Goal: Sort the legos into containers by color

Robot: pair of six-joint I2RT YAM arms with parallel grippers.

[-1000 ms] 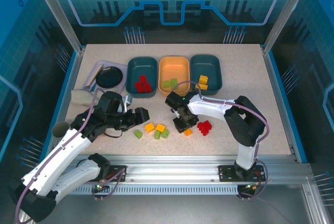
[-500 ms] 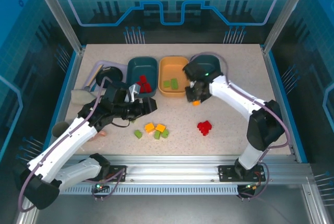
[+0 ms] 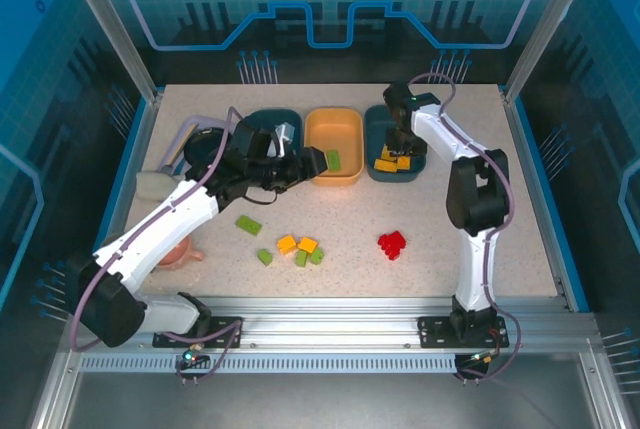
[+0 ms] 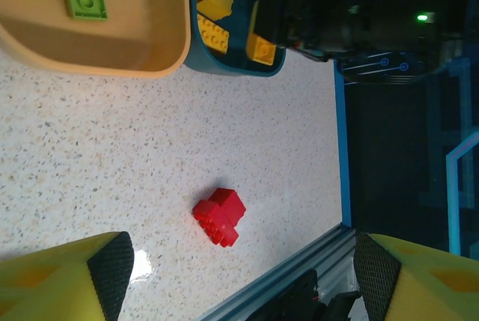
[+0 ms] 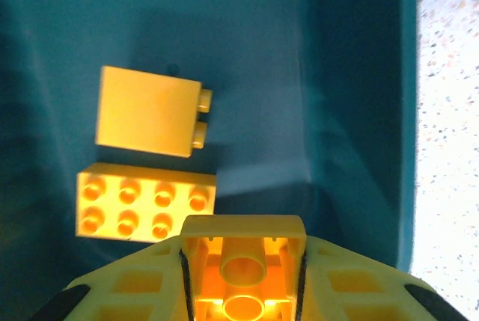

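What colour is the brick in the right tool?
The brick is yellow-orange; clearest in the right wrist view, over the teal tray.

The top external camera sits high behind the arm bases, tilted down and forward over the whole table. The left wrist camera looks down from mid height toward the table's right side, with a corner of the orange tray at its upper left. The right wrist camera peers straight down, very close, into the right teal tray. All three share that tray's yellow legos — the first two also share the red legos.
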